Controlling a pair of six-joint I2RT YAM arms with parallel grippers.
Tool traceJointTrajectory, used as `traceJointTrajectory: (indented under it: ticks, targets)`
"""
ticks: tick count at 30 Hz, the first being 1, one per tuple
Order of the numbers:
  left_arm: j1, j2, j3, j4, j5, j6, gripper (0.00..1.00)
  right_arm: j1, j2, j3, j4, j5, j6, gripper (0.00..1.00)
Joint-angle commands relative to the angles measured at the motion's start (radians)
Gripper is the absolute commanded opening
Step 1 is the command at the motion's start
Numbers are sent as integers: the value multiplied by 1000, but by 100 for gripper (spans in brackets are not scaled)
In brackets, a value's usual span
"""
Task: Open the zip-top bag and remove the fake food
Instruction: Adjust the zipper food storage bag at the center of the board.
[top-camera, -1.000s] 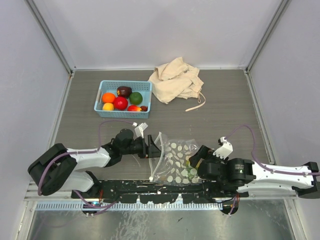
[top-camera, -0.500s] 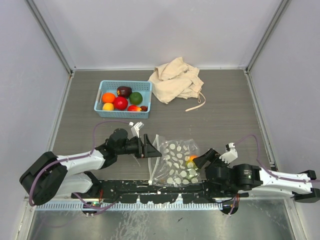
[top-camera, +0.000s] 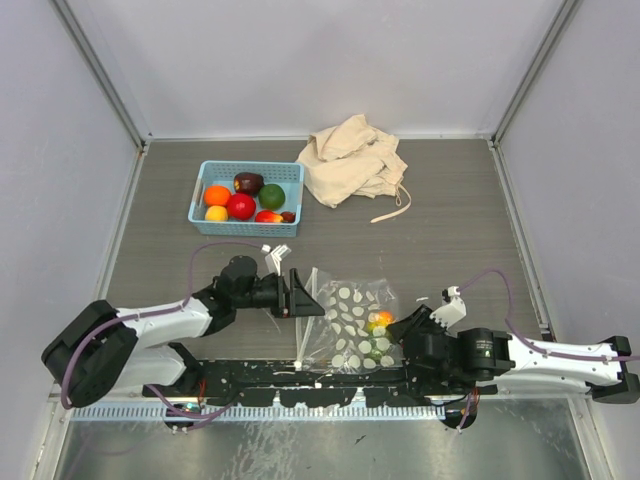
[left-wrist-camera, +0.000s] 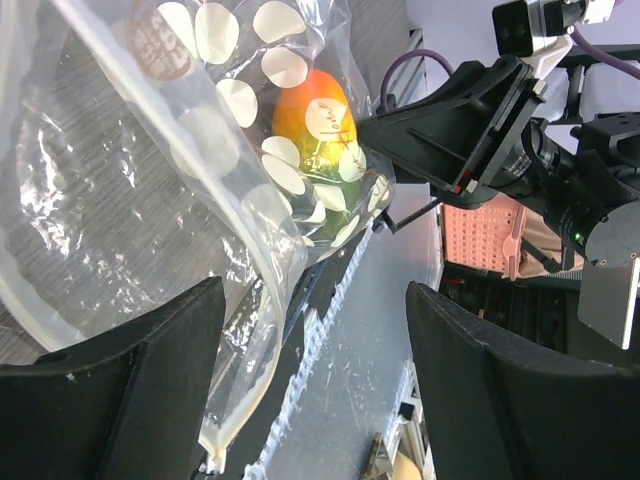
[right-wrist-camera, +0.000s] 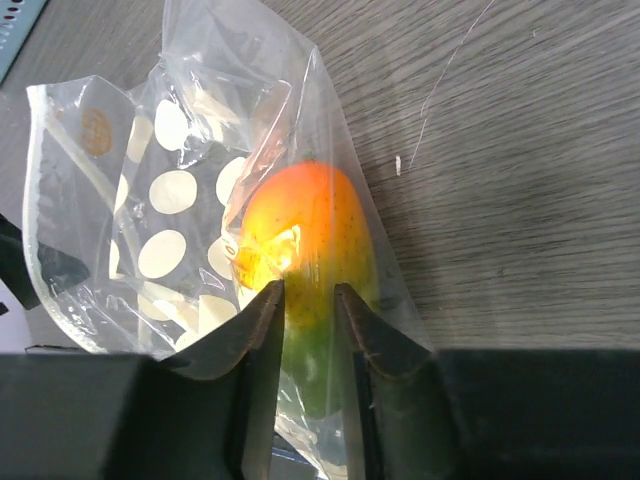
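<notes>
The clear polka-dot zip-top bag (top-camera: 350, 305) lies on the table between my two arms, its mouth facing left. One piece of fake food, an orange-to-green fruit (top-camera: 381, 320), sits inside at the closed right end. My right gripper (top-camera: 405, 328) has its jaws drawn close on that end of the bag (right-wrist-camera: 170, 190), the plastic not yet pinched between them and the fruit (right-wrist-camera: 310, 225) right behind. My left gripper (left-wrist-camera: 315, 290) stands open at the bag's mouth, the white zip edge (left-wrist-camera: 250, 380) hanging beside one finger. Through the bag (left-wrist-camera: 120, 180) the fruit (left-wrist-camera: 315, 110) shows.
A light blue basket (top-camera: 200, 190) at the back left holds several more fake fruits (top-camera: 240, 206). A beige cloth drawstring bag (top-camera: 352, 160) lies behind, at the centre. The metal rail of the arm bases (top-camera: 300, 375) runs just below the bag.
My right gripper has closed from wide open to a narrow gap on the bag's right end. The left gripper shifted slightly right and stays open.
</notes>
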Motion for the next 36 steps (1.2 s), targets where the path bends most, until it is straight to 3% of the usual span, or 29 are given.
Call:
traceJointTrajectory:
  ticks: [1,3,5,6,9,12,14,20,27,29,31,34,36]
  targets:
    - [3,31,70,13,47,3,72,2,-7,16,23,38,-27,26]
    - [2,63,91,12,60,5,61,3,1,21,38,51,-41,15]
    - [3,110,112,12,78,11,40,2,8,20,63,63,-57,4]
    - [2,131,123,15,90,12,34,3,12,19,76,69,-63,1]
    - [3,180,152,14,114,30,27,3,20,16,114,100,-95,1]
    - [29,194,190,-31,111,73,8,3,23,44,128,189,-161,1]
    - [65,186,217,-56,121,97,1,1,29,82,107,267,-187,1]
    - [171,167,323,-148,139,172,0,1,95,162,43,462,-207,1]
    - [197,311,435,-158,203,199,0,-22,251,255,81,572,-293,1]
    - [206,343,449,-151,220,194,0,-77,274,239,211,519,-431,1]
    - [219,360,453,-148,231,189,0,-211,269,170,466,350,-656,1]
    - [244,356,447,-169,236,194,0,-566,281,50,737,-45,-822,1]
    - [262,347,439,-203,235,212,0,-706,345,38,822,-198,-890,1]
